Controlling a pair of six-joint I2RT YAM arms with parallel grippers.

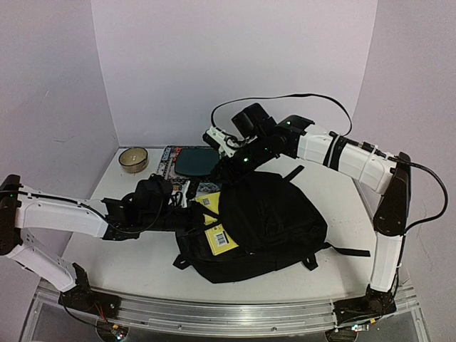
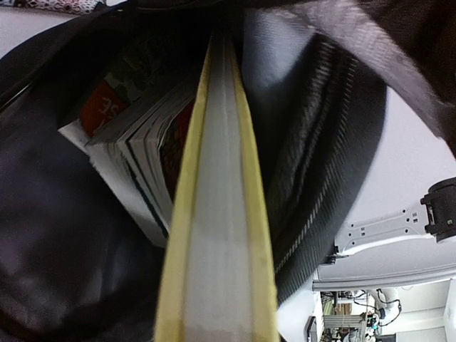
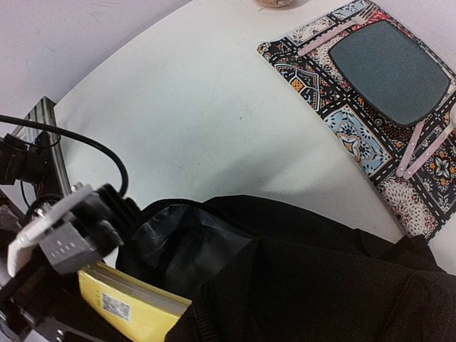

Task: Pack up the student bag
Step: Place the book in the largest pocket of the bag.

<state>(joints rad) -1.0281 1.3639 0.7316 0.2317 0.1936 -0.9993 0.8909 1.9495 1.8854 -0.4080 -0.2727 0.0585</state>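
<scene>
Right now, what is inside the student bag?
In the opening of the student bag, a yellow-edged book sits beside a stack of printed booklets. Black fabric hides anything deeper.

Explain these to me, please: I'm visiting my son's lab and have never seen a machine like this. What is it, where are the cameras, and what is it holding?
These are two robot arms bolted at the near edge of a table, each ending in a two-finger gripper. The wide picture comes from a fixed camera above and behind them. The other two come from a camera on each wrist. On the table lie a black backpack, a small bowl, and a patterned mat with a dark teal pad on it. The left gripper holds a yellow book, whose far end is inside the open backpack beside other books. The right gripper is at the backpack's far edge. Whether it grips the fabric cannot be seen.
</scene>
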